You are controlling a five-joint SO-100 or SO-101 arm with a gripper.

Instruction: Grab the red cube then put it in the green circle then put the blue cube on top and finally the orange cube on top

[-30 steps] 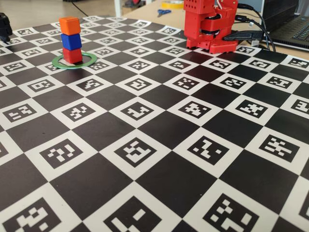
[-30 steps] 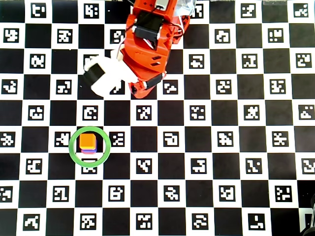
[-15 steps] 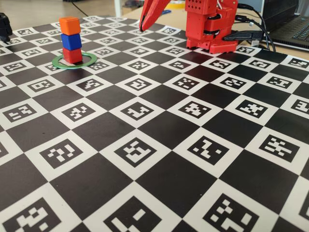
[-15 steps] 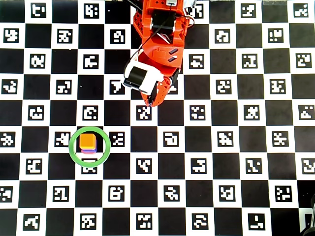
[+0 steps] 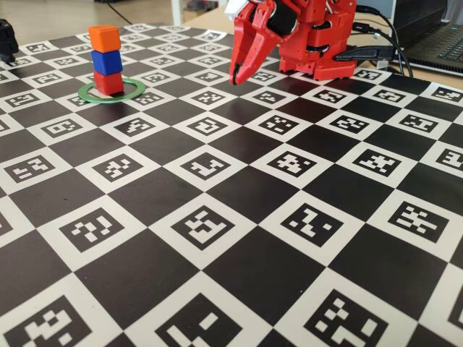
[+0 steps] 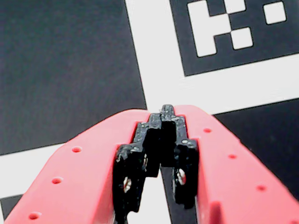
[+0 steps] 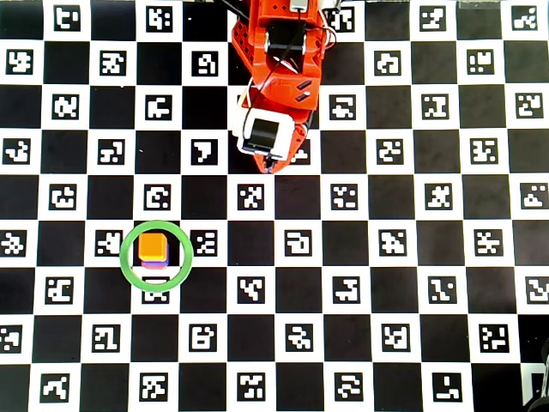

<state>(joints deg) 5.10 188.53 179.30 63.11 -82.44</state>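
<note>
Standing finished inside the green circle (image 5: 111, 90), red cube (image 5: 108, 82), blue cube (image 5: 107, 62) and orange cube (image 5: 105, 37) form a tower. Jaws together and empty, the gripper (image 5: 234, 77) hangs well apart, likely to avoid toppling it

The red cube (image 5: 108, 83) sits upright inside the flat green circle (image 5: 134, 90), near the checkered board's far left corner in the fixed view. The blue cube (image 5: 107, 62) rests on it, and the orange cube (image 5: 105, 38) tops the stack.

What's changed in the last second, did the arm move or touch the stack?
The arm swung away from the stack side toward the middle of the overhead view, and the gripper tipped down to point at the board, empty, jaws shut in the wrist view. It touched nothing. The orange cube, blue cube and red cube stayed stacked in the green circle.
</note>
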